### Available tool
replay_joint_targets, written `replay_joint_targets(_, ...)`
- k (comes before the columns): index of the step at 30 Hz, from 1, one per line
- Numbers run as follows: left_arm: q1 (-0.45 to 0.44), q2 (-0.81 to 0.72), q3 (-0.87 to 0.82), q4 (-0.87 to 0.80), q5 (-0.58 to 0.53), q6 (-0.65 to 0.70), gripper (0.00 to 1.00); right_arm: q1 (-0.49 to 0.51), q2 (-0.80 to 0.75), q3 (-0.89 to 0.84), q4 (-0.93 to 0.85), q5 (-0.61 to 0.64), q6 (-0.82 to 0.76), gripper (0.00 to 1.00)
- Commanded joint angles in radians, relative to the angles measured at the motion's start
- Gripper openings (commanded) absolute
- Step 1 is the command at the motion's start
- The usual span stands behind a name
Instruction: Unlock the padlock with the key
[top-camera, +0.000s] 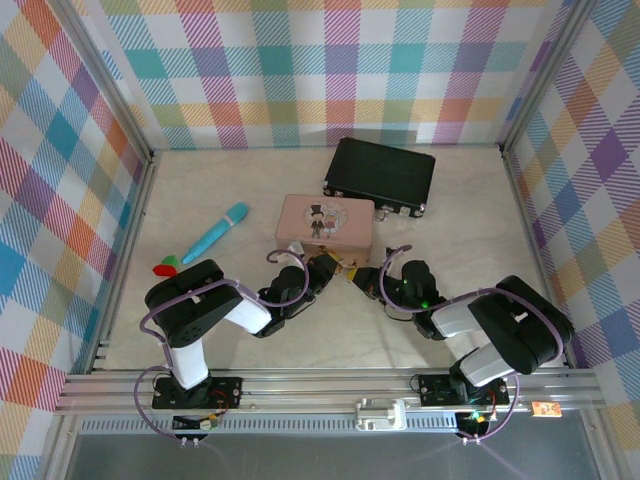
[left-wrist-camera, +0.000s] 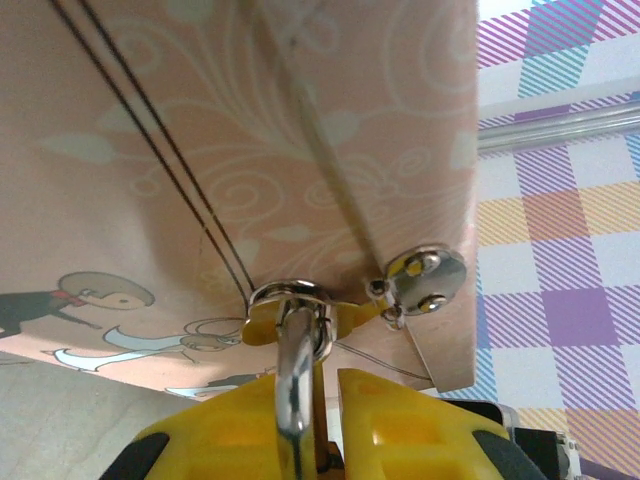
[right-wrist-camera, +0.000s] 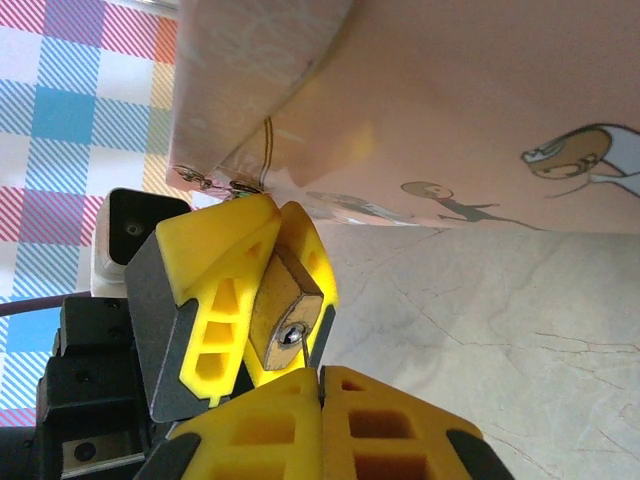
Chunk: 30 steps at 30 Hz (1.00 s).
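Padlock: one (clamped in left gripper); pink tin: one.

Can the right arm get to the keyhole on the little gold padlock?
Probably yes. The left gripper holds the small brass padlock, keyhole facing the shut right gripper, with only the thin key between.

Walls: pastel plaid cloth on three sides, metal posts at the corners. Tabletop: pale, marble-veined. Aluminium rail along near edge. Light even.
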Motion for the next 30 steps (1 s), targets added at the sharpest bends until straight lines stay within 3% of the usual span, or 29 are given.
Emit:
replay_joint_targets(1,-0.022,-0.004,0.018,0.119,0.049,-0.021,0.0,0.007,-0.006,0.004,0.084,0.016,0.034,0.0)
replay_joint_targets(10,-0.029,0.006,0.023,0.124,0.059,-0.023,0.0,0.009,0.067,0.021,0.183,-0.003,0.071,0.0)
replay_joint_targets(17,-0.056,0.008,0.027,0.139,0.099,-0.055,0.0,0.006,0.145,0.065,0.164,0.014,0.111,0.0)
replay_joint_targets(26,-0.074,-0.023,0.007,0.146,0.103,-0.068,0.0,-0.014,0.227,0.099,0.287,-0.105,0.047,0.0)
replay_joint_targets(30,-0.071,-0.007,0.0,0.16,0.088,-0.07,0.0,-0.015,0.237,0.08,0.361,-0.117,0.102,0.0)
